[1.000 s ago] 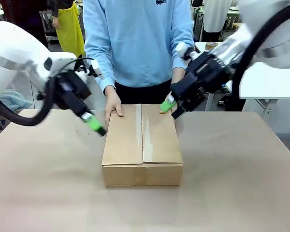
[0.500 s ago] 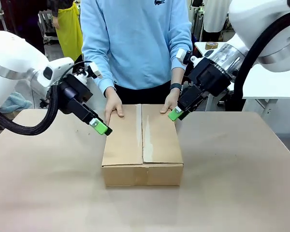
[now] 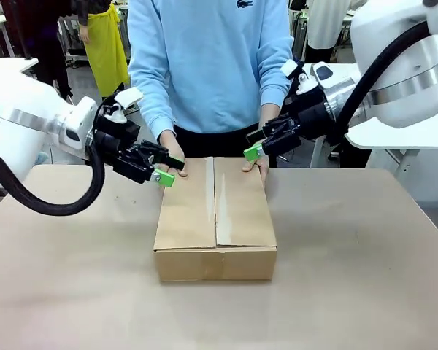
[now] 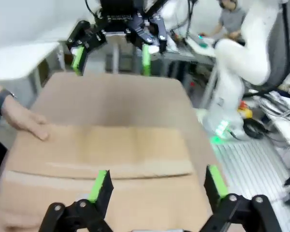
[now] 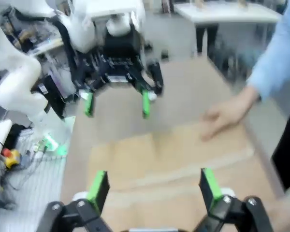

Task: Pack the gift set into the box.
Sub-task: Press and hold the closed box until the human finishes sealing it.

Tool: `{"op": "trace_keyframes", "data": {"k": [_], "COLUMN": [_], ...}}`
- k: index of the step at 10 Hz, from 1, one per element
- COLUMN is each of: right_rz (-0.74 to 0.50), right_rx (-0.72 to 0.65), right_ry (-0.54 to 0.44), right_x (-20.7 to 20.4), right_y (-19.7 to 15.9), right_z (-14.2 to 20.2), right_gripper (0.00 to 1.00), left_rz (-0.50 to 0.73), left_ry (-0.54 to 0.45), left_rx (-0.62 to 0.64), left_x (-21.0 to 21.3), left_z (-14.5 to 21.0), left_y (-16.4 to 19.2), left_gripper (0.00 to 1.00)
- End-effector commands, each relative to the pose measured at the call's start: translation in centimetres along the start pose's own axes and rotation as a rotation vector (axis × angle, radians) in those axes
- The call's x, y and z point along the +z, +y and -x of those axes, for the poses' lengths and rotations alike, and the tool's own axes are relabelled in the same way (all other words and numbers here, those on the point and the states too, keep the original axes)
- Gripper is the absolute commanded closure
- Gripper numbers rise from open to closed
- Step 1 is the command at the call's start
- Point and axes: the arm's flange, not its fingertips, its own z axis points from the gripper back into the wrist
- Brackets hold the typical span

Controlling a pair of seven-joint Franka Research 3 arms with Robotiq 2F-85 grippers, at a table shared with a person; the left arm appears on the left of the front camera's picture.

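Risk of nipping the person's hands (image 3: pixel 172 163) at the far edge of the closed carton (image 3: pixel 233 211): left pincer (image 3: pixel 166 169) and right pincer (image 3: pixel 257 146) wide open just beside them.

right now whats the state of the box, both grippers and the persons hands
box: flaps shut, standing on the table
left gripper: open, empty, in the air near the box's far end
right gripper: open, empty, in the air near the box's far end
person's hand on the robot's right: resting on the box top
person's hand on the robot's left: resting on the box top
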Motion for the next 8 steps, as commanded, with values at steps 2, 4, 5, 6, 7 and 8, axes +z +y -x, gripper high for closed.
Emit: {"op": "trace_keyframes", "data": {"k": [2, 4, 5, 6, 7, 8], "right_rz": [-0.324, -0.172, -0.172, -0.240, -0.196, -0.192], "right_rx": [0.116, 0.130, 0.130, 0.065, 0.086, 0.080], "right_ry": [-0.173, -0.178, -0.178, -0.131, -0.122, -0.123], "right_x": [-3.9, -2.5, -2.5, -4.4, -4.8, -5.5], "right_y": [-3.4, -1.2, -1.2, -2.5, -3.2, -3.9], "right_z": [8.5, 4.9, 4.9, 10.6, 10.4, 11.5], "right_gripper": [0.00, 0.00, 0.00, 0.00, 0.00, 0.00], "left_rz": [-0.108, -0.106, -0.106, -0.109, 0.005, 0.008], "left_ry": [-0.220, -0.141, -0.141, -0.187, -0.159, -0.154], "left_rx": [-0.121, -0.116, -0.116, -0.048, -0.120, -0.148], "left_x": [1.2, 1.0, 1.0, 1.9, 0.9, 0.6], "left_z": [3.8, 2.7, 2.7, 4.8, 5.7, 6.9], "left_y": [2.0, 1.9, 1.9, 2.7, 3.1, 3.7], "left_gripper": [0.00, 0.00, 0.00, 0.00, 0.00, 0.00]}}
